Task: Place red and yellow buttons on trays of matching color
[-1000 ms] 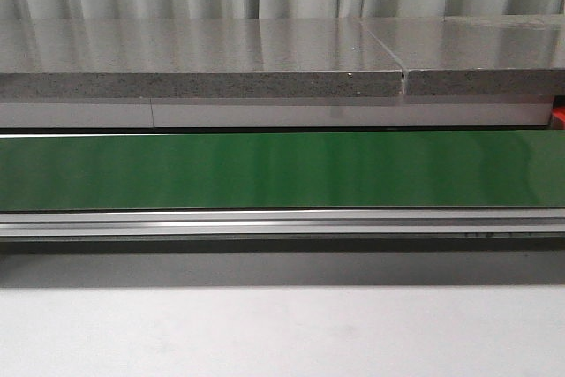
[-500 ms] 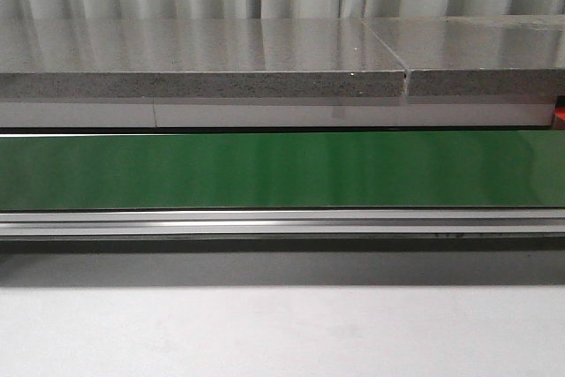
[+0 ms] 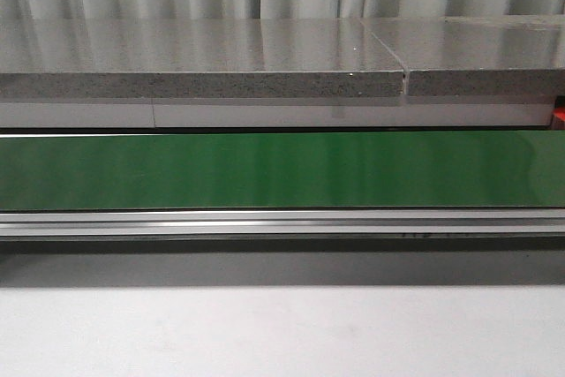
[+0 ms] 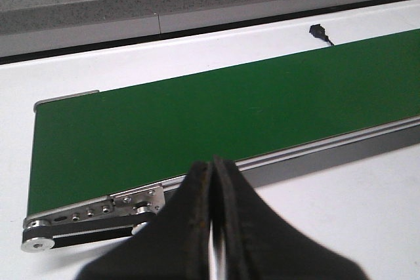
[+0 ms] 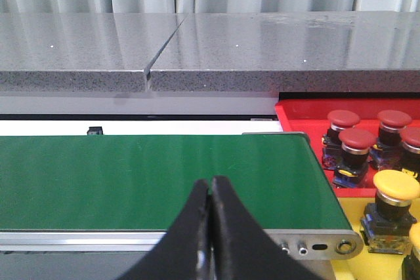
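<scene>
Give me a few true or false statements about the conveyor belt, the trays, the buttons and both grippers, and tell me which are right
1. The green conveyor belt has no buttons on it. True.
2. The left gripper is wide open. False: its fingers are pressed together, holding nothing.
3. Several red buttons sit in the red tray. True.
4. The yellow button sits in the red tray. False: it sits in the yellow tray.
5. The right gripper is gripping a red button. False: it is shut and empty, near the belt's end.
6. A grey stone-like slab runs behind the belt. True.
</scene>
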